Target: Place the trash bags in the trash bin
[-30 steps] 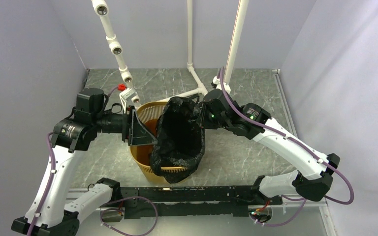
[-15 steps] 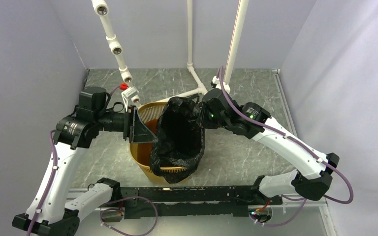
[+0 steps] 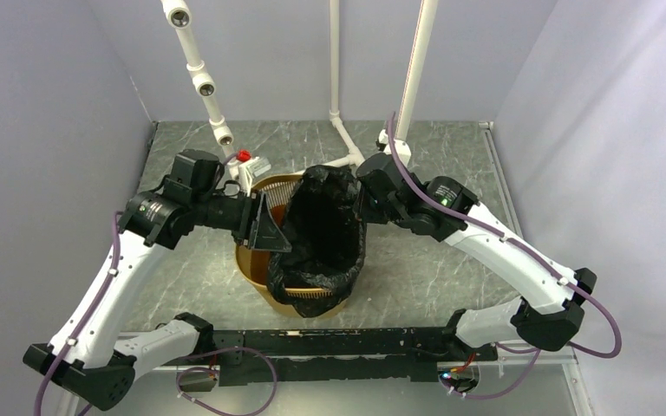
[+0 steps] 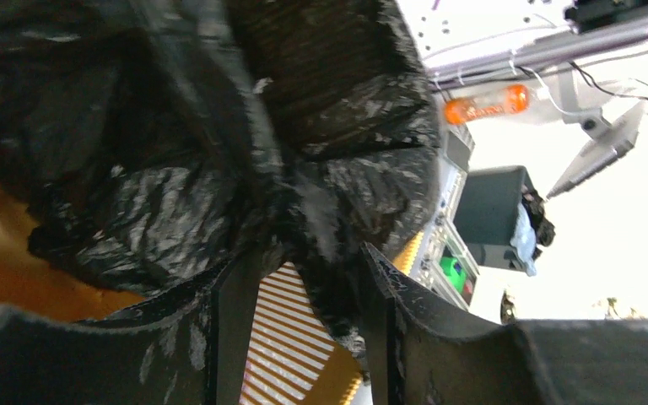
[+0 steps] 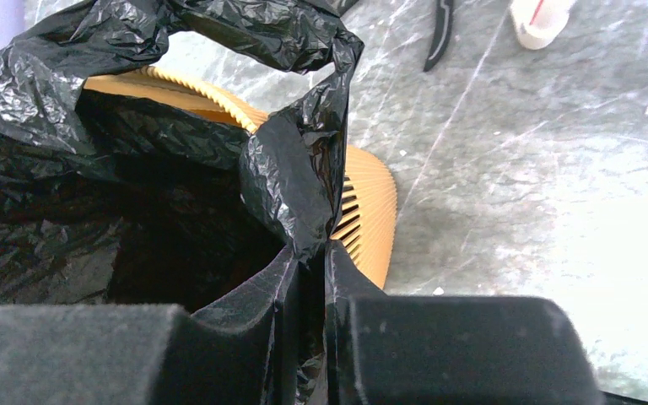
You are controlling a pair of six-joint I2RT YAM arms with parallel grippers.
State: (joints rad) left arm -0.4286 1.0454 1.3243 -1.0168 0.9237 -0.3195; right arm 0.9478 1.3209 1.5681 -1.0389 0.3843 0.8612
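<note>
Between the two grippers in the top view, you have the trash bag (image 3: pixel 325 230) sitting in the trash bin (image 3: pixel 251 260). Its mouth gapes and its rim is draped over the bin's near and right edges. The left gripper (image 3: pixel 279 243) is at the bag's left rim, over the bin opening. The right gripper (image 3: pixel 357 198) is at the bag's far right rim. You can't read either jaw state from up here. The bin stands on the table (image 3: pixel 451 147).

Left wrist view: the left gripper (image 4: pixel 308 257) has its jaws spread with a clear gap. A crinkled fold of the bag (image 4: pixel 177 152) comes down into that gap. Below the fold, the bin's (image 4: pixel 278 337) slitted orange wall shows between the fingers (image 4: pixel 232 329). You can't tell whether either pad touches the plastic. The bulk of the bag lies ahead of the jaws.

Right wrist view: the right gripper (image 5: pixel 310 257) has its jaws pressed nearly together, pinching a twisted strip of the bag's (image 5: pixel 93 169) rim at the tips. From the pinch the plastic runs up ahead of the jaws and off to the left, where the dark inside opens. The bin's (image 5: pixel 369 211) rim and slits sit just ahead of the right-hand finger. The marbled table (image 5: pixel 515 169) is beyond, to the right of the jaws.
</note>
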